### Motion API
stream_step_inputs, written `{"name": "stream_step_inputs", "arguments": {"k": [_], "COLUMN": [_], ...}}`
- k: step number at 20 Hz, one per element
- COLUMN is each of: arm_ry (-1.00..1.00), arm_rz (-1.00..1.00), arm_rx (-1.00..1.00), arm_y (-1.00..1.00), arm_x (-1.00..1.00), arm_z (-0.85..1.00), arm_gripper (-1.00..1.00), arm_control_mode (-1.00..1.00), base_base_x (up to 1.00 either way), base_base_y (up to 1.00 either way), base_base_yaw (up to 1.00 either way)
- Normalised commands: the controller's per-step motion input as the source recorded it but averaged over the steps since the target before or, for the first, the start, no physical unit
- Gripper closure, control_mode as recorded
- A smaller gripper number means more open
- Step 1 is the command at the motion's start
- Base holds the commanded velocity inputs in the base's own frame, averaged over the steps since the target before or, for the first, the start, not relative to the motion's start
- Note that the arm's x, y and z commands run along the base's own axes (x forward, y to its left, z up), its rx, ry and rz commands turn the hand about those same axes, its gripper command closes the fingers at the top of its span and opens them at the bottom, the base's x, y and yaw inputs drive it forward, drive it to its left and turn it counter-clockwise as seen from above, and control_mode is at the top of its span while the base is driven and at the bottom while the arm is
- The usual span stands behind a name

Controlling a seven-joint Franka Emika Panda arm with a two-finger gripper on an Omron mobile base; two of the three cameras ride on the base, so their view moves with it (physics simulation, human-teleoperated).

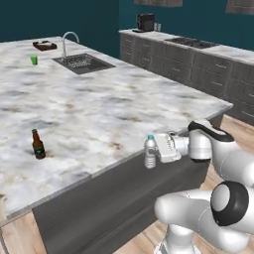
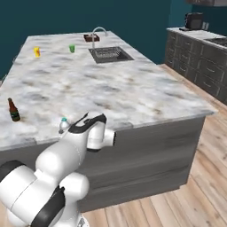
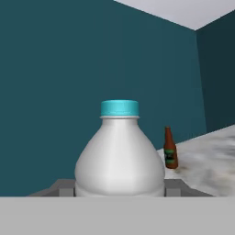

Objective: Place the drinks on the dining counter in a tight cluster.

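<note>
The clear water bottle (image 1: 150, 151), blue-capped and upright, sits clamped in the gripper (image 1: 158, 149) just off the counter (image 1: 99, 109) edge. The brown beer bottle (image 1: 38, 144) stands at 9 o'clock from it. The gripper's fingers show on either side of the bottle.

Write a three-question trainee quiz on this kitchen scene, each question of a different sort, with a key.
1. True or false: the water bottle is held between the fingers of the tool.
2. Multiple choice: the beer bottle stands A) in the sink, B) upright on the dining counter, C) on the floor.
3. Fill in: the cap of the water bottle is ____ in colour.

Key: 1 true. 2 B. 3 blue, as the hand view shows.
</note>
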Motion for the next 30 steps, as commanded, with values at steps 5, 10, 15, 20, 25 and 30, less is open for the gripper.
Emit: {"name": "stream_step_inputs", "arguments": {"k": [5, 10, 15, 20, 25, 30], "arm_ry": [0.0, 0.0, 0.0, 0.0, 0.0, 0.0], "arm_rz": [0.0, 0.0, 0.0, 0.0, 0.0, 0.0], "arm_rx": [0.0, 0.0, 0.0, 0.0, 0.0, 0.0], "arm_y": [0.0, 0.0, 0.0, 0.0, 0.0, 0.0], "arm_x": [0.0, 0.0, 0.0, 0.0, 0.0, 0.0], "arm_z": [0.0, 0.0, 0.0, 0.0, 0.0, 0.0], "arm_gripper": [1.0, 1.0, 1.0, 1.0, 1.0, 1.0], "arm_control_mode": [1.0, 1.0, 1.0, 1.0, 1.0, 1.0], "base_base_x": [0.54, 0.57, 0.56, 0.45, 0.36, 0.03], "base_base_y": [0.0, 0.0, -0.13, -0.08, -0.01, 0.0], "base_base_yaw": [0.57, 0.5, 0.23, 0.1, 0.04, 0.0]}}
